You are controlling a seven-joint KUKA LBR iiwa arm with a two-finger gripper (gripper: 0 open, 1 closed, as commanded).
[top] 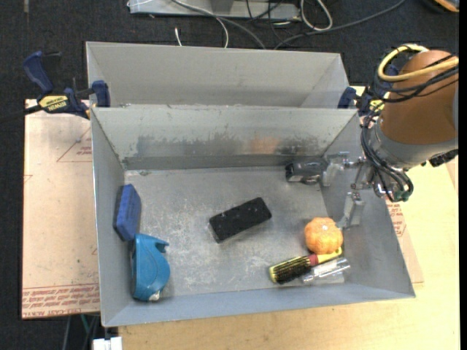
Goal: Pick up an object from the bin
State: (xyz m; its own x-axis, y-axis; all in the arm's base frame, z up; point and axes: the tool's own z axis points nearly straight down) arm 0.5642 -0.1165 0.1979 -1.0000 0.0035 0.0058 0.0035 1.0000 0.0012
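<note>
My gripper hangs open at the right side of the bin, near the back wall. One finger points down along the right wall, the other reaches left along the back wall. Nothing is between them. An orange ball lies just below and left of the lower fingertip, apart from it. In front of the ball lies a brush with black bristles, a red band and a yellow handle. A black rectangular block rests tilted in the middle of the floor, left of the gripper.
At the left side lie a dark blue oblong block and, in front of it, a light blue tape measure. The arm with its orange dome and cables leans over the right rim.
</note>
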